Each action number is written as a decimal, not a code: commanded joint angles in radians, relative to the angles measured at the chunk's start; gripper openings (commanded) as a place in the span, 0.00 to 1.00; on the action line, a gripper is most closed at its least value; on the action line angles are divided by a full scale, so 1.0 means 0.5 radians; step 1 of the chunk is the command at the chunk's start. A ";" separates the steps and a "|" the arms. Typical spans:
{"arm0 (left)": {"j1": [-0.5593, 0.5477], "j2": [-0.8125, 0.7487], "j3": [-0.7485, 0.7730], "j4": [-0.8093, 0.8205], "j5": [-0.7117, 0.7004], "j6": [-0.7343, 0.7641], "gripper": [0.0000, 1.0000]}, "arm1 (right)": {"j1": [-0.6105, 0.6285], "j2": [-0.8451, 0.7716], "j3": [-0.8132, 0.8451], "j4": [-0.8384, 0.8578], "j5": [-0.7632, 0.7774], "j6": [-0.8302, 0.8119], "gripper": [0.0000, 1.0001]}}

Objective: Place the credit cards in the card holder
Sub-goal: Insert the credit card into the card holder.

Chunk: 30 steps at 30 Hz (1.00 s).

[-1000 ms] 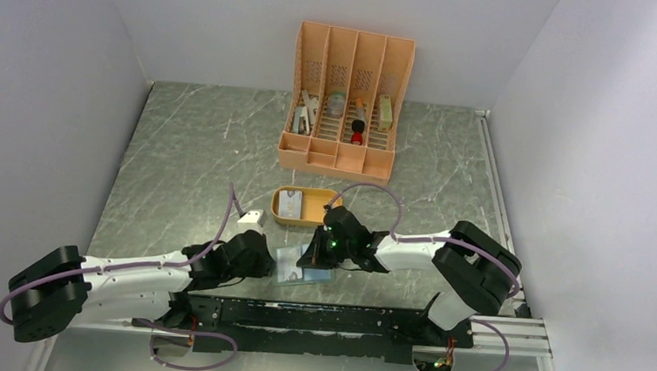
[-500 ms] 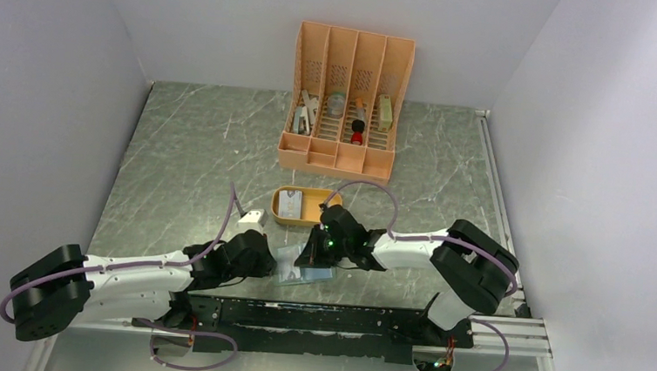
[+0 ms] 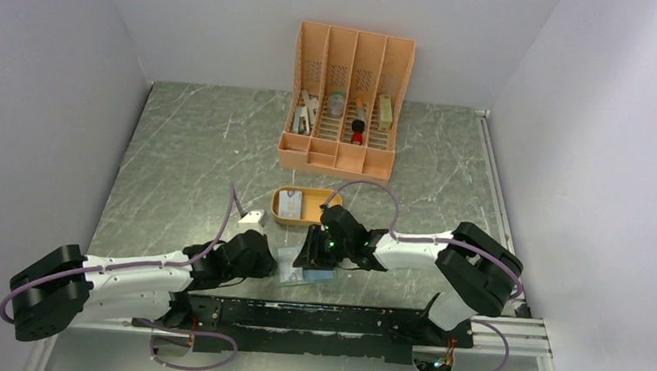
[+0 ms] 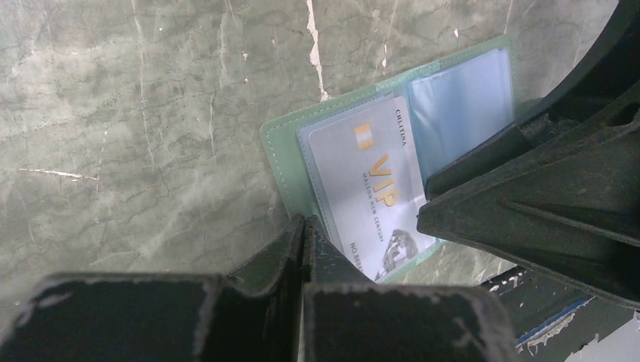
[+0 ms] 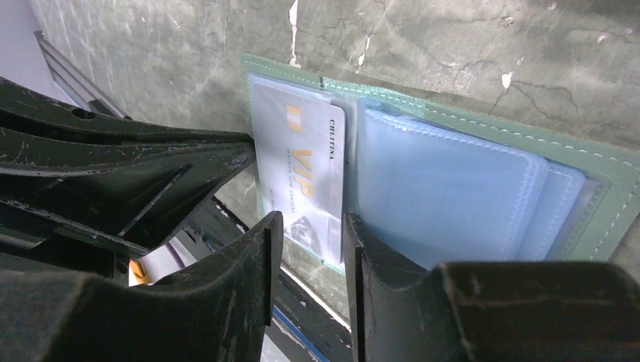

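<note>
The card holder (image 3: pixel 290 267) lies open on the marble near the table's front edge, grey-green with clear pockets (image 5: pixel 445 188). A pale credit card marked VIP (image 4: pixel 370 181) (image 5: pixel 302 173) sits in its left pocket. My left gripper (image 4: pixel 303 226) (image 3: pixel 269 264) is shut, its tips resting at the holder's near-left corner with the holder's edge between them. My right gripper (image 5: pixel 309 222) (image 3: pixel 311 256) hovers over the card's near edge, its jaws apart and not touching the card. Another credit card (image 3: pixel 290 203) lies in the oval tray.
The orange oval tray (image 3: pixel 307 221) sits just behind the holder. A tall orange slotted organizer (image 3: pixel 348 100) with small items stands farther back. A small white box (image 3: pixel 252 219) is mounted on my left gripper, left of the tray. The black front rail (image 3: pixel 333 318) runs close below the holder.
My right gripper's jaws have parted and let go of the VIP card, which stays in the holder's pocket. The right gripper stayed in place. The left gripper has not moved.
</note>
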 commanded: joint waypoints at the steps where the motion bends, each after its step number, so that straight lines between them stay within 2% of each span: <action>1: -0.005 0.000 -0.043 -0.115 0.028 0.002 0.05 | 0.006 -0.008 0.010 -0.020 -0.008 -0.022 0.40; 6: -0.005 0.006 -0.031 -0.115 0.024 0.004 0.05 | 0.009 0.030 0.032 0.054 -0.111 -0.044 0.39; 10: -0.004 0.005 -0.009 -0.142 0.014 0.013 0.05 | 0.010 -0.011 0.071 -0.036 -0.104 -0.080 0.39; 15: -0.004 -0.084 0.078 -0.318 -0.061 0.034 0.05 | 0.005 -0.240 0.174 -0.405 0.091 -0.190 0.40; 19: -0.004 -0.226 0.175 -0.492 -0.113 0.069 0.06 | 0.001 -0.437 0.289 -0.759 0.328 -0.339 0.47; 22: -0.004 -0.313 0.265 -0.585 -0.124 0.120 0.13 | -0.019 -0.560 0.305 -0.902 0.461 -0.428 0.49; 25: -0.006 -0.339 0.350 -0.623 -0.085 0.173 0.28 | -0.084 -0.630 0.236 -0.933 0.483 -0.482 0.48; 27: -0.004 -0.325 0.385 -0.572 -0.002 0.212 0.36 | -0.105 -0.650 0.167 -0.890 0.478 -0.487 0.48; 30: -0.004 -0.250 0.384 -0.347 0.215 0.235 0.38 | -0.110 -0.639 0.075 -0.744 0.411 -0.459 0.47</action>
